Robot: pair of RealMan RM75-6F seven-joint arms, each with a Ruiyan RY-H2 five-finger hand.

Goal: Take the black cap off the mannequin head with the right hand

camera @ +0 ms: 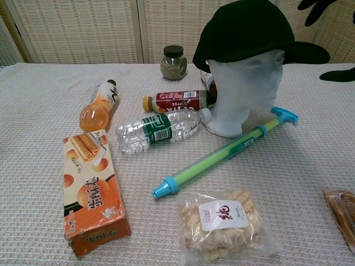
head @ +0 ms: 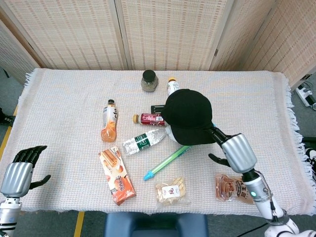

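Note:
The black cap (head: 189, 116) (camera: 248, 29) sits on the white mannequin head (camera: 242, 90) near the table's middle, brim pointing to the right in the chest view. My right hand (head: 234, 151) hovers just right of the brim, fingers spread and holding nothing; its dark fingertips (camera: 313, 8) show at the chest view's top right, close to the brim tip but not touching it. My left hand (head: 19, 172) hangs open at the table's near left edge, far from the cap.
A green and blue tube (head: 167, 162) lies in front of the mannequin head. Bottles (head: 143, 140) and an orange box (head: 116, 176) lie to the left, a jar (head: 148, 81) behind. Snack bags (head: 172, 191) (head: 230, 188) lie near the front edge.

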